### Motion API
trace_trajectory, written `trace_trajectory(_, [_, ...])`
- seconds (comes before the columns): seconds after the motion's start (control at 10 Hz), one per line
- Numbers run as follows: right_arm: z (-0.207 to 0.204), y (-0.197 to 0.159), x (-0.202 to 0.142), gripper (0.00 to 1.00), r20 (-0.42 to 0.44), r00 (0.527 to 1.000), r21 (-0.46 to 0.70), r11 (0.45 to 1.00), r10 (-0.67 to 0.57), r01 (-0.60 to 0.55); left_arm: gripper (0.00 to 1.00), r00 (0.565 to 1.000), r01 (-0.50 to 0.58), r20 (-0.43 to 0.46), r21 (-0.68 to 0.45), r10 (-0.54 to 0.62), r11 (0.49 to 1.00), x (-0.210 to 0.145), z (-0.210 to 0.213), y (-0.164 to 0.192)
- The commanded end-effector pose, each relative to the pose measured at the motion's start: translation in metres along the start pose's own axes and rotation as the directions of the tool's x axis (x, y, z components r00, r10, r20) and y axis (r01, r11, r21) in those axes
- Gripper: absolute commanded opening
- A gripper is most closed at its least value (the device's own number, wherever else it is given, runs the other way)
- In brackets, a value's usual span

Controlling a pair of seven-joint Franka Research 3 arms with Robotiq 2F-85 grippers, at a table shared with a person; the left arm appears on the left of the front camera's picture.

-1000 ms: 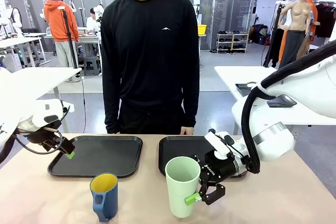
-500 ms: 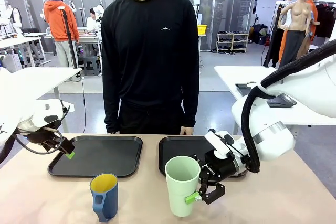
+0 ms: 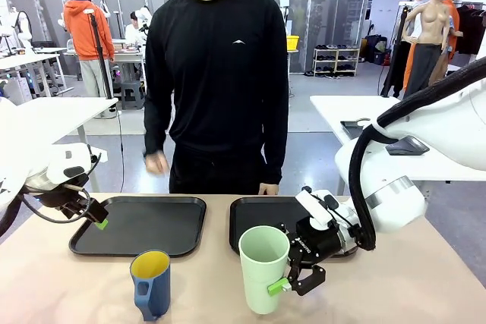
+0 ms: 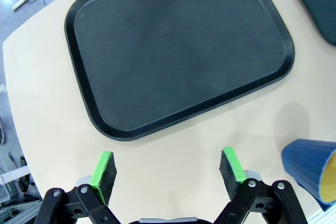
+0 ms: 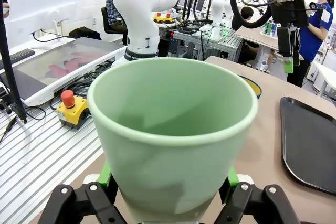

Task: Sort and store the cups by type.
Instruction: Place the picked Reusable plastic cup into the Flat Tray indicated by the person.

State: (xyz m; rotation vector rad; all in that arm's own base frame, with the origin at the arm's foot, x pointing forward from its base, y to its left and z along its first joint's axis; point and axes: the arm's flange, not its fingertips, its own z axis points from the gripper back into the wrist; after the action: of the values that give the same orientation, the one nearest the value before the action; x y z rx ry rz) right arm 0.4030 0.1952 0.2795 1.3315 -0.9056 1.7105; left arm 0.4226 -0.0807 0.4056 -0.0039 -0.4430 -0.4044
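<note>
Black rectangular plastic tray (image 3: 144,225) at beige table's (image 3: 395,286) far-left edge, second black tray (image 3: 254,214) just beside it, gap between.

— What is the tumbler (image 5: 173,135) made of?
— Plastic, by the look: smooth, pale green, matt with a faint sheen. The mug (image 3: 151,284) is blue and finely ribbed outside, with a glossier yellow inside.
— And the trays?
— The left tray (image 4: 178,51) and the right tray (image 3: 262,214) are black plastic with dull, fine-grained floors and slightly shinier rims. The table (image 3: 205,286) is smooth, matt beige.
— The robot?
— The right arm (image 3: 448,127) has a glossy white shell. The left gripper (image 4: 168,163) is matt black, with green rubbery pads (image 4: 103,167).
</note>
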Motion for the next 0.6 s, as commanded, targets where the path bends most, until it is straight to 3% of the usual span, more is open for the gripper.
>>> trace_trajectory(0.0, [-0.0005, -0.0025, 0.0007, 0.25, 0.0, 1.0, 0.002, 1.0, 0.005, -0.005, 1.0, 1.0, -0.002, -0.004, -0.004, 0.002, 1.0, -0.0004, 0.001, 0.0006])
trace_trajectory(0.5, [-0.0005, -0.0025, 0.0007, 0.25, 0.0, 1.0, 0.002, 1.0, 0.005, -0.005, 1.0, 1.0, -0.002, -0.004, -0.004, 0.002, 1.0, -0.0004, 0.001, 0.0006])
